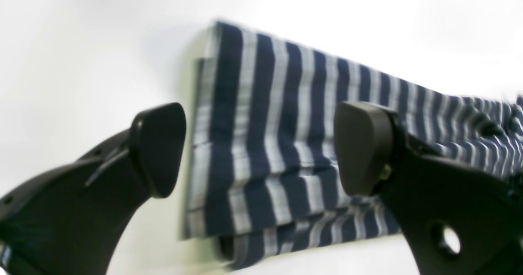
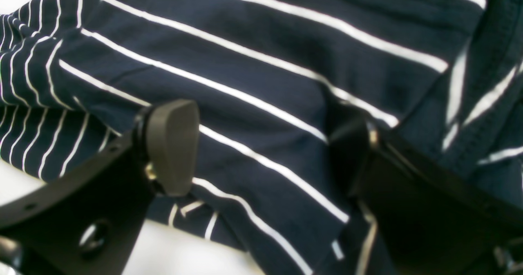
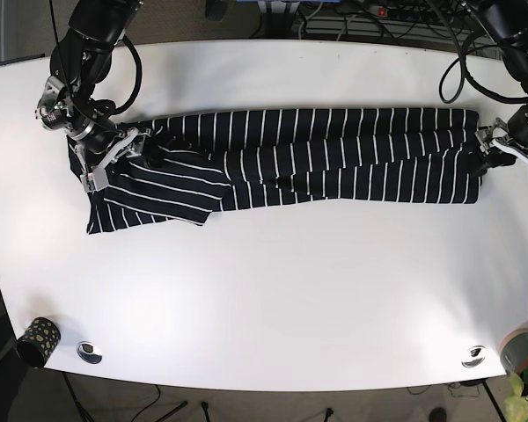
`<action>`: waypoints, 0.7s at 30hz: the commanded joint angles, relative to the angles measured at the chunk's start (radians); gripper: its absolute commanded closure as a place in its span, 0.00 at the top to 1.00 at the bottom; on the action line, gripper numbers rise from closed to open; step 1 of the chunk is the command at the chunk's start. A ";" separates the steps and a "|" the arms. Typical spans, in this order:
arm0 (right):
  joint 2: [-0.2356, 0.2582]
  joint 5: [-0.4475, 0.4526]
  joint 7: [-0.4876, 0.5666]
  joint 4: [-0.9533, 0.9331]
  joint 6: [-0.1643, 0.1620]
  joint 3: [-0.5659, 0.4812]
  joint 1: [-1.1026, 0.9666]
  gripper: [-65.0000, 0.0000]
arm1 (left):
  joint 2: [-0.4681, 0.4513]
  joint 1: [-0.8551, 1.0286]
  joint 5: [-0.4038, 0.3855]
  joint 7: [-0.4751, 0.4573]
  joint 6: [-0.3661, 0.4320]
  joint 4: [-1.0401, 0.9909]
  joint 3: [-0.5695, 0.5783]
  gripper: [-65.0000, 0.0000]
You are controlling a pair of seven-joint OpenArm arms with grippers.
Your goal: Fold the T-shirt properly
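The navy T-shirt (image 3: 317,154) with thin white stripes lies across the white table (image 3: 264,299) as a long folded band, and a sleeve flap (image 3: 154,198) spreads toward the front left. In the base view my right gripper (image 3: 114,156) sits over the shirt's left end. Up close, this right gripper (image 2: 261,144) is open and its fingers (image 2: 171,144) straddle the striped cloth (image 2: 253,83). My left gripper (image 3: 493,151) is at the shirt's right end. The left gripper (image 1: 261,148) is open too, and the layered hem edge (image 1: 253,144) shows between its fingers (image 1: 159,148).
A small patterned cup (image 3: 37,338) and a round metal piece (image 3: 89,352) sit at the front left corner. Another metal piece (image 3: 473,355) and a grey cup (image 3: 521,347) are at the front right. Cables (image 3: 361,18) run behind the far edge.
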 commanded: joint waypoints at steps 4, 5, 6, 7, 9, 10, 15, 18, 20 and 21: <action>0.006 -0.039 -0.050 -0.003 -0.017 0.001 0.000 0.73 | -0.013 -0.008 -0.021 -0.009 -0.016 -0.036 -0.004 0.82; 0.006 -0.039 -0.050 -0.003 -0.017 0.001 0.000 0.73 | -0.013 -0.008 -0.018 -0.009 -0.016 -0.037 -0.004 0.82; 0.006 -0.039 -0.050 -0.003 -0.017 0.001 0.000 0.73 | -0.012 -0.008 -0.018 -0.009 -0.016 -0.037 -0.004 0.82; 0.006 -0.039 -0.050 -0.003 -0.017 0.001 0.000 0.73 | -0.012 -0.007 -0.018 -0.009 -0.016 -0.039 -0.004 0.82; 0.006 -0.039 -0.049 -0.003 -0.017 0.001 0.000 0.73 | -0.012 -0.007 -0.016 -0.009 -0.017 -0.040 -0.004 0.82; 0.006 -0.039 -0.049 -0.003 -0.017 0.001 0.000 0.73 | -0.010 -0.007 -0.016 -0.009 -0.017 -0.040 -0.004 0.82; 0.006 -0.039 -0.049 -0.003 -0.017 0.001 0.000 0.73 | -0.012 -0.007 -0.018 -0.008 -0.017 -0.111 0.008 0.82; 0.006 -0.039 -0.047 -0.003 -0.017 0.001 0.000 0.73 | -0.018 -0.007 -0.021 -0.008 -0.017 -0.148 0.027 0.82; 0.006 -0.039 -0.047 -0.003 -0.017 0.001 0.000 0.73 | -0.018 -0.007 -0.023 -0.008 -0.019 -0.152 0.033 0.82; 0.006 -0.039 -0.047 -0.003 -0.017 0.001 0.000 0.73 | -0.018 -0.007 -0.023 -0.008 -0.019 -0.152 0.033 0.81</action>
